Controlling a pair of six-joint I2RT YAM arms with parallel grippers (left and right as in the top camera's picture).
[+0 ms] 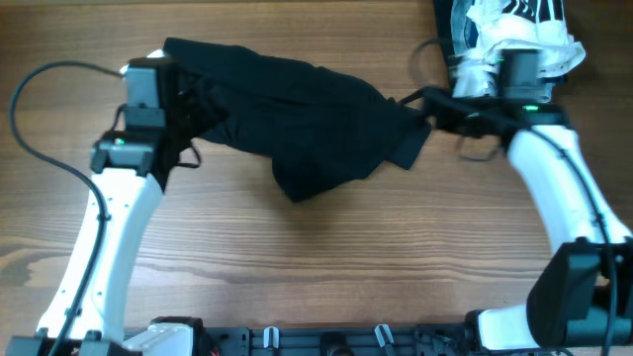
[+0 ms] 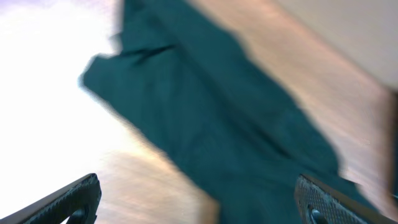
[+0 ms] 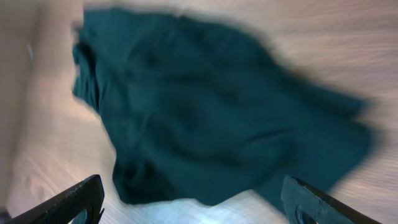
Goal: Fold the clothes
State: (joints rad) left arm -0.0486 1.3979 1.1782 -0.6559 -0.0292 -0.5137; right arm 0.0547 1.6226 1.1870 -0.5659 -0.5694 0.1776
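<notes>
Black clothes (image 1: 307, 124), crumpled, mid-table

Your left arm (image 1: 114, 227) comes up from the near edge and leans toward the far left; its wrist turns so the left gripper (image 1: 186, 111) points to the right; seen from its own wrist camera, the left gripper (image 2: 199, 208) has its jaws spread wide, one at each lower corner. Your right arm (image 1: 554, 178) comes up from the near right and bends left at the wrist; the right gripper (image 1: 423, 103) points left, facing the other; from its own camera, the right gripper (image 3: 193, 204) also has its jaws wide apart.
</notes>
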